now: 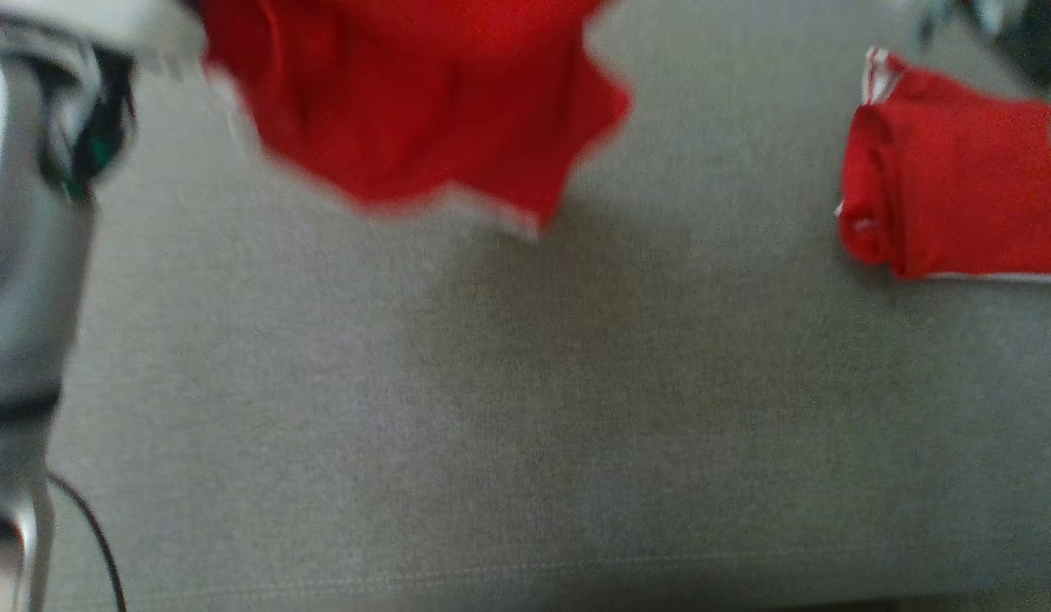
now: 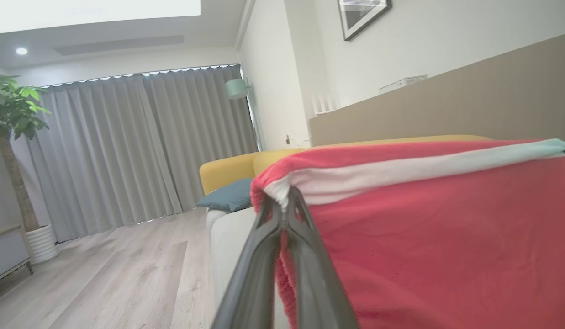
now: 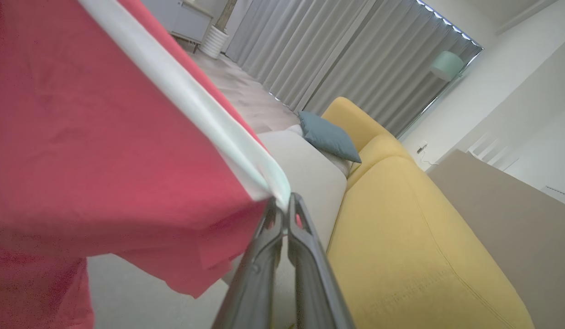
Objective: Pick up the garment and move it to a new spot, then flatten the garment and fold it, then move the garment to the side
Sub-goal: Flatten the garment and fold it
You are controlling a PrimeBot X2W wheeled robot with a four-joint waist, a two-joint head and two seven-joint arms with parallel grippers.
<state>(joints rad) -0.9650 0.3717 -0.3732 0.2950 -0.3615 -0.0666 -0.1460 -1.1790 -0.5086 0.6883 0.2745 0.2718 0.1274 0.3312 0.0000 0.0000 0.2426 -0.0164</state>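
Fingers of your left gripper [image 2: 286, 197] and right gripper [image 3: 287, 206] clamp the white-trimmed edge of the red garment [image 1: 406, 102], holding it up above the grey sofa seat [image 1: 491, 408]. Farther right on the seat lies a folded red cloth [image 1: 950, 195].

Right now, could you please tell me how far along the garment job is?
Pickup looks done: the left gripper and right gripper are each shut on the white-trimmed edge of the red garment, which hangs above the grey sofa seat. Moving it to a new spot is in hand. Flattening, folding and setting it aside are left. A folded red garment lies to the right.
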